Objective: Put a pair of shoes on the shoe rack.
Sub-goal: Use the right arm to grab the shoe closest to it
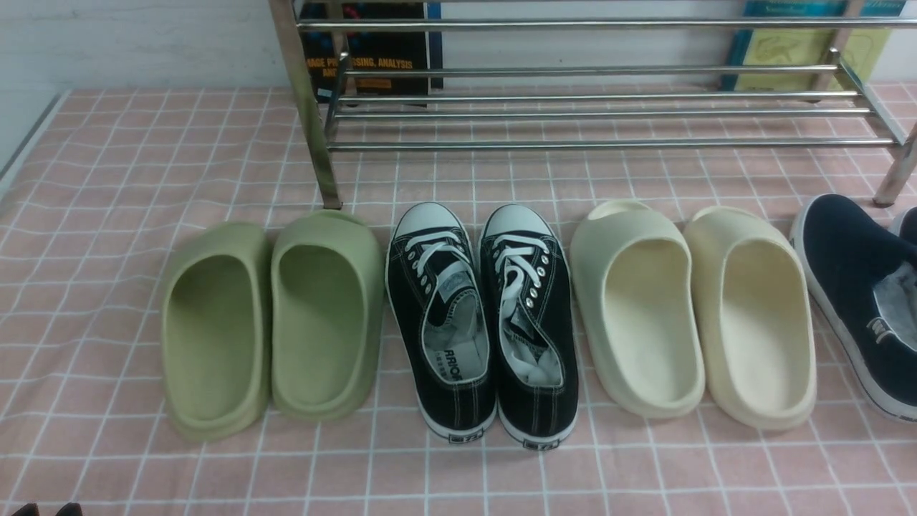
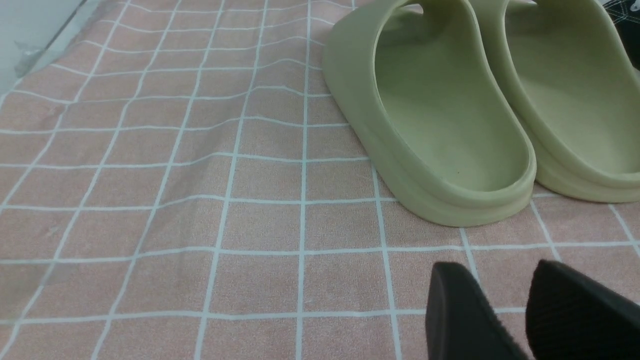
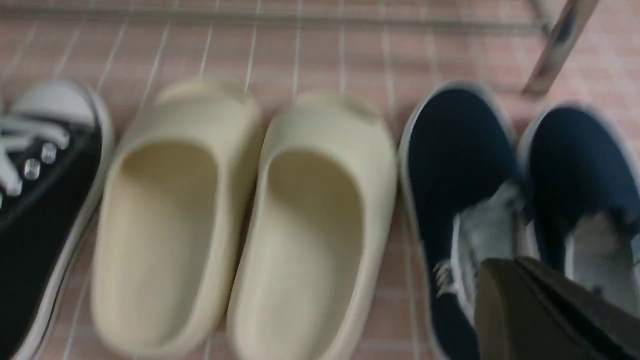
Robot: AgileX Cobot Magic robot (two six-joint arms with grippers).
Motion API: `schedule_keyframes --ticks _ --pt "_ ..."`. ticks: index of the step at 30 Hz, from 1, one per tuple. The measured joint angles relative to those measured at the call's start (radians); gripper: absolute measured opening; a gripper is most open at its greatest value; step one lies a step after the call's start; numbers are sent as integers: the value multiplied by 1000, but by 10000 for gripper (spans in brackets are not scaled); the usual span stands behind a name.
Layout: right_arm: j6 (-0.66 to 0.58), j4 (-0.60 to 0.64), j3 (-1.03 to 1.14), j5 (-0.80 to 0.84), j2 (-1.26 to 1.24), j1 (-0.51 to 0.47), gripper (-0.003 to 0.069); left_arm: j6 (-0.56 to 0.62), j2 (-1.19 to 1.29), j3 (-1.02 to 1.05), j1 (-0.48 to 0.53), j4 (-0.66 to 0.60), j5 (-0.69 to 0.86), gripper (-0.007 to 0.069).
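Right jaws clenched, empty, in front of navy slip-ons. Left jaws slightly parted, near green slides. Slip-ons stood side by side on pink gridded cloth, beside cream slides, before steel rack.

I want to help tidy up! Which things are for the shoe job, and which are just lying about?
For the job:
- navy slip-on shoes
- shoe rack

Just lying about:
- green slides
- black lace-up sneakers
- cream slides
- books behind the rack
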Motion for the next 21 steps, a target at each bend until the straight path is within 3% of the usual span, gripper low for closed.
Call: schedule_keyframes --ticks 6,9,10,13,16,21 --pt "-3 -14 -95 142 257 7 41 0 0 0 0 0 0 240" --pt "21 -58 -107 135 365 1 166 0 0 0 0 0 0 240" --pt "22 -58 -107 134 370 1 166 0 0 0 0 0 0 240" --pt "31 -129 -108 83 436 0 327 0 0 0 0 0 0 240" --pt "81 -184 -110 6 485 0 409 0 0 0 0 0 0 240" --pt "170 -267 -145 -50 590 0 423 0 0 0 0 0 0 240"
